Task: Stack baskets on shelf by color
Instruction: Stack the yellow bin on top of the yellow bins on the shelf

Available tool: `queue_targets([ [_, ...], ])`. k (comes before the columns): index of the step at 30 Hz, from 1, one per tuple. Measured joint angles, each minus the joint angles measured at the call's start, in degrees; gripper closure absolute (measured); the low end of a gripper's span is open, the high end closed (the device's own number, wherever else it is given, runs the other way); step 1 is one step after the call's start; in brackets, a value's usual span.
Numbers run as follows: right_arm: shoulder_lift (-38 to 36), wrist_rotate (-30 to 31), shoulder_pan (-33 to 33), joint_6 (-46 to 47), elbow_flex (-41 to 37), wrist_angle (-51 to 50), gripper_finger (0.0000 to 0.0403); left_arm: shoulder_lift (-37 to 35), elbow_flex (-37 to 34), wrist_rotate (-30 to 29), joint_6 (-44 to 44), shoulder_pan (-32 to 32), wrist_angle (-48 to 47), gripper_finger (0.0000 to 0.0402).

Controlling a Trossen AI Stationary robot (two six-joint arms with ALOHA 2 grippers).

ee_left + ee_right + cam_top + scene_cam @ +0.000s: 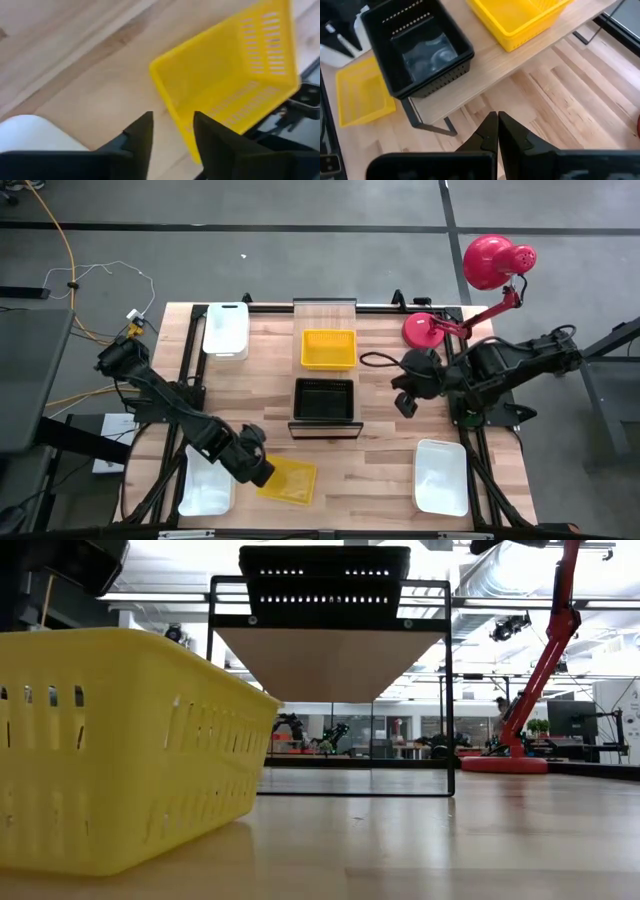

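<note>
High view: left gripper (262, 471), jaws open narrowly, sits beside the loose yellow basket (288, 480), near the shelf (325, 370). A shallow rim bite could slip. Right gripper (498, 131) is closed.

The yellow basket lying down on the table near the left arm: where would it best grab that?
Probably the thin rim of the yellow basket nearest the left gripper, coming from above. The basket sits upright with its mouth open, so one finger can go inside the wall and one outside. The open fingers already hang beside that edge. The mesh walls look too wide to span.
</note>
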Motion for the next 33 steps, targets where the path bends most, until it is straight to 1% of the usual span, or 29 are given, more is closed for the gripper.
queue_targets([
  [4, 0.0, 0.8, -0.7, 3.1, 0.0, 0.0, 0.0403, 0.0, 0.0, -0.7, -0.6, 0.1, 4.6, 0.0232],
  [8, 0.0, 0.8, -1.1, 3.3, 0.0, 0.0, 0.0403, 0.0, 0.0, -0.6, -4.4, 0.0, 4.6, 0.0216],
  [13, 0.0, 2.0, -1.1, 2.8, 0.0, 0.0, 0.0403, 0.0, 0.0, -1.7, -8.9, 0.0, -0.6, 0.0219],
  [18, 0.0, 2.1, -1.1, 1.6, 0.0, 0.0, 0.0403, 0.2, 0.1, -3.4, -12.0, 0.0, 2.2, 0.0220],
  [23, 0.0, 1.8, -1.1, 1.1, 0.0, -0.5, 0.0403, 2.3, 0.4, -3.6, -15.5, 0.0, 2.2, 0.0224],
  [28, 0.0, 1.8, -1.1, -0.2, 0.0, -0.7, 0.0403, 7.8, 4.2, -3.0, -14.3, 0.6, 1.2, 0.0233],
  [33, 0.0, 2.2, -1.1, -1.1, 0.0, -0.7, 0.0403, 12.8, 10.0, -2.2, -13.8, 1.4, -7.4, 0.0240],
])
